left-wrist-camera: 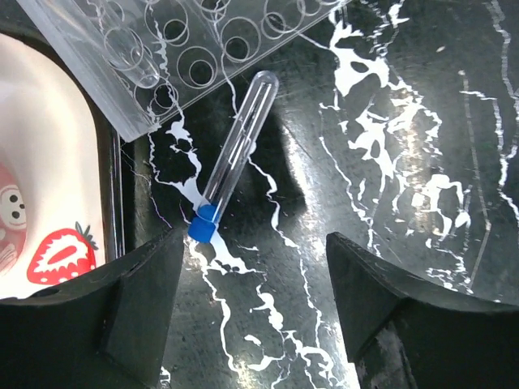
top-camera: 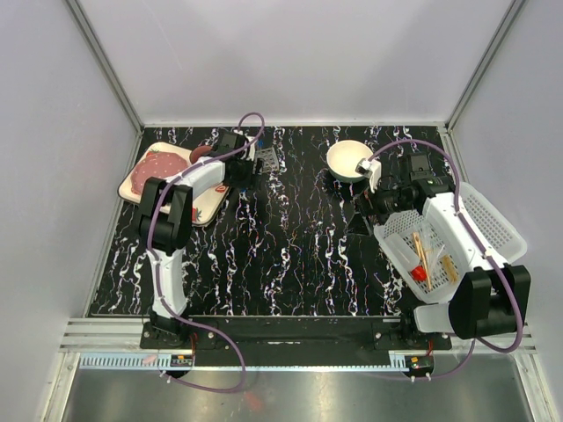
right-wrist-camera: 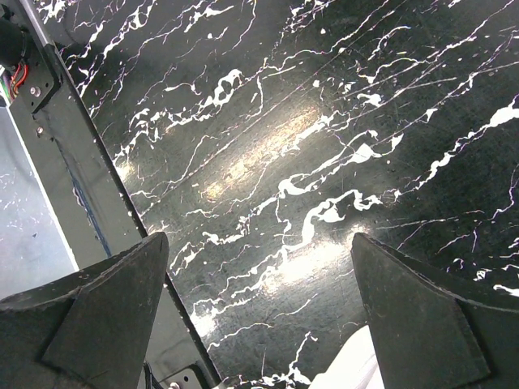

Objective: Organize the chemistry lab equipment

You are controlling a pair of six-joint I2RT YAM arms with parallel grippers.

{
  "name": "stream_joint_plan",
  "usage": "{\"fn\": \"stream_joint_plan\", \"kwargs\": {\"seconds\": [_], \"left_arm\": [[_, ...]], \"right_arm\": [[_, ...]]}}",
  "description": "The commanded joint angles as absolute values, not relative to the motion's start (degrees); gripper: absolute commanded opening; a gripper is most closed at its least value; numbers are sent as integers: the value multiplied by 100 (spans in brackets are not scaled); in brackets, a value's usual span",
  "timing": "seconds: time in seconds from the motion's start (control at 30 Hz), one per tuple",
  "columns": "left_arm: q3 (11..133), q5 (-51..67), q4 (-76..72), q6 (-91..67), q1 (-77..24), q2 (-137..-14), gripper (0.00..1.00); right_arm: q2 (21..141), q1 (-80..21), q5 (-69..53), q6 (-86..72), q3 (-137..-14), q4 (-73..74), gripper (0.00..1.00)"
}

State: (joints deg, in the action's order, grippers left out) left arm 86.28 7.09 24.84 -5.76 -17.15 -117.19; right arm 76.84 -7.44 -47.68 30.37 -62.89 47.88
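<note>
Left wrist view: the left tool (left-wrist-camera: 255, 251) is released, its two dark fingers (left-wrist-camera: 138, 308) spread wide with only bare bench (left-wrist-camera: 389, 121) between them. Just ahead of it a clear tube (left-wrist-camera: 235, 154) lies flat and slanted on the bench. Its blue cap (left-wrist-camera: 203, 224) is at the near end, just beside the tip of the finger on the plate side and apart from it. The tube's rounded end points away from the tool. Farther ahead, toward that same side, sits a clear rack (left-wrist-camera: 186, 49) with round holes; its edge comes near the tube's far end, and whether they touch I cannot tell. Beside the tool on that side is a plate (left-wrist-camera: 49, 186) with a strawberry print.

Right wrist view: the right tool (right-wrist-camera: 259, 243) is released as well, fingers wide, nothing between them but bench below.

Top external view: beside the right tool, a white basket (top-camera: 493, 220) holds tan sticks (top-camera: 424, 255) and a small red piece (top-camera: 419, 273). A cream bowl (top-camera: 347, 160) stands just beyond that tool.
</note>
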Motion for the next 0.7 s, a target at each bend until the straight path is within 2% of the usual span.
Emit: {"fn": "stream_joint_plan", "kwargs": {"seconds": [0.0, 0.2, 0.33, 0.6, 0.67], "left_arm": [[9043, 378, 2531, -369, -1714, -11970, 73], [9325, 378, 2654, -343, -1714, -12243, 71], [9299, 439, 2663, -413, -1714, -12322, 64], [8992, 510, 2628, -632, -1723, -12261, 30], [8895, 580, 2619, -659, -1731, -12156, 26]], "right_arm": [[7778, -729, -4957, 2988, -6513, 4799, 100], [7778, -729, -5001, 3006, -6434, 4799, 100], [7787, -721, -5018, 2997, -6434, 4808, 100], [7717, -721, -5212, 2979, -6486, 4895, 100], [7655, -721, -5282, 3032, -6478, 4931, 100]]}}
